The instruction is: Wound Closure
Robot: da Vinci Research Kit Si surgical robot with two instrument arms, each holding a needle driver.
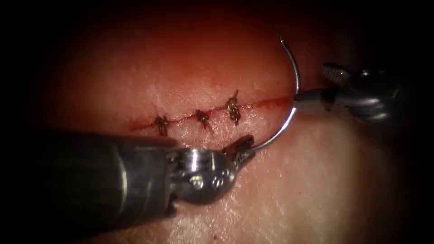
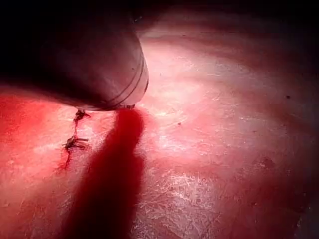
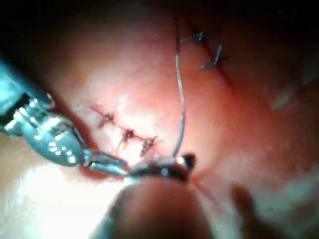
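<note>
Your left end effector (image 1: 242, 147) reaches in low, clenched on the needle (image 1: 296, 86) end; right end effector (image 1: 300, 96) level, open at mid-curve, needle clear of tissue (image 1: 316, 180).

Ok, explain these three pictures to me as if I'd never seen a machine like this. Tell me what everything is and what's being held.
This is a surgical practice robot with two thin arms, each ending in tiny jaws. The endoscope view looks down on a slab of pork belly, the tissue, with a cut across it. Three knotted stitches already close its left part. The left tool grips one end of the curved needle; the right tool is open, one jaw at about mid-curve. The needle arcs above the tissue, its free end up in the air, not in the tissue. The other two pictures come from cameras riding on each arm. The right wrist view shows the same stitches and both tools meeting at the needle.
</note>
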